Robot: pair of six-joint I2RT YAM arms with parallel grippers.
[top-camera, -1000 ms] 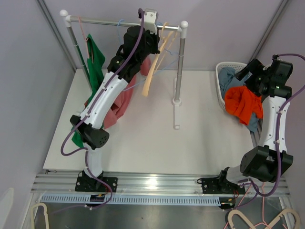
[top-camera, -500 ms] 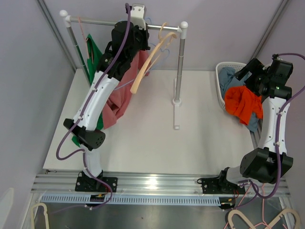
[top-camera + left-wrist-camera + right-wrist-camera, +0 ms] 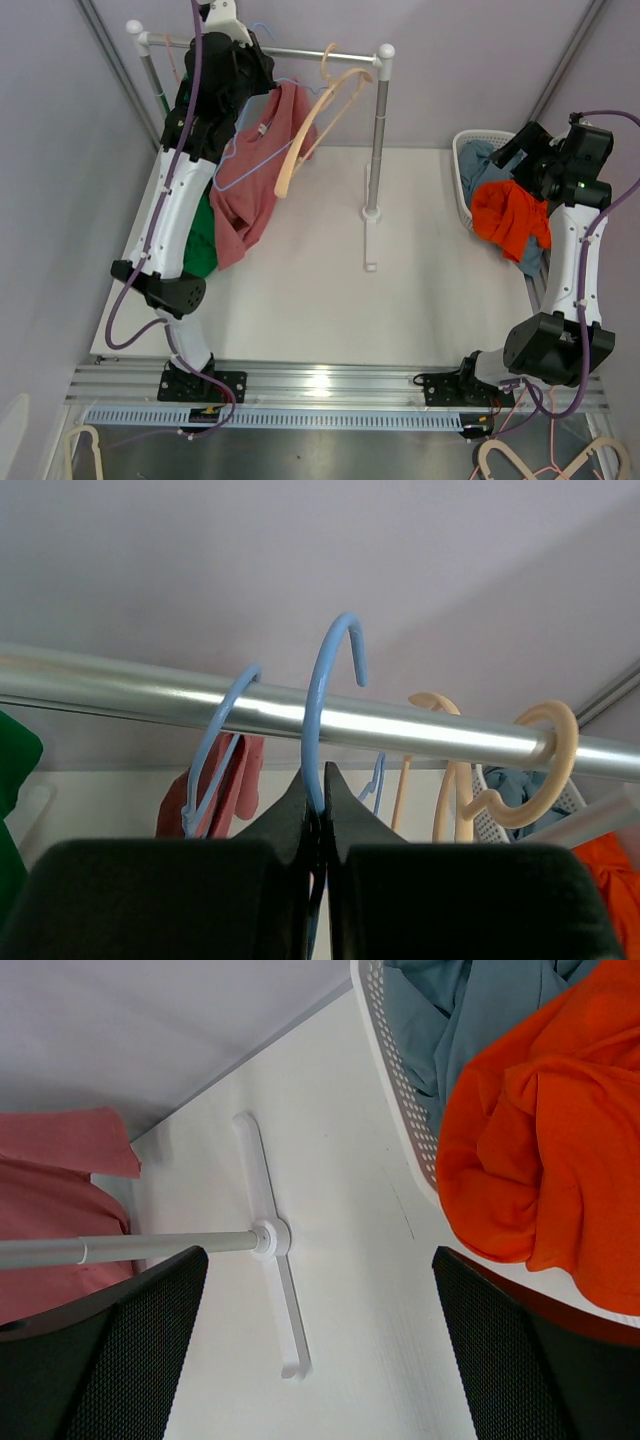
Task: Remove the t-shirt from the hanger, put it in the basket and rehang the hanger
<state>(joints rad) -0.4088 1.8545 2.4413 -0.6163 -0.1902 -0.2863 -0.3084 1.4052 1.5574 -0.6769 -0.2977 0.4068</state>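
A pink t-shirt hangs on a light blue hanger by the rack's rod. My left gripper is raised at the rod. In the left wrist view my left gripper is shut on the neck of a blue hanger hook, which curls in front of the rod. A second blue hook rests on the rod to its left, with pink cloth behind it. My right gripper is open and empty above the table, beside the basket.
Beige hangers hang tilted on the rod's right part, also in the left wrist view. A green shirt hangs at the left. A white basket holds orange and blue-grey clothes. The rack's post base stands mid-table.
My left arm has moved left along the rod and higher, still holding the blue hanger. The pink t-shirt stayed in place and now spreads in view. The beige hangers swung. The right arm stayed.
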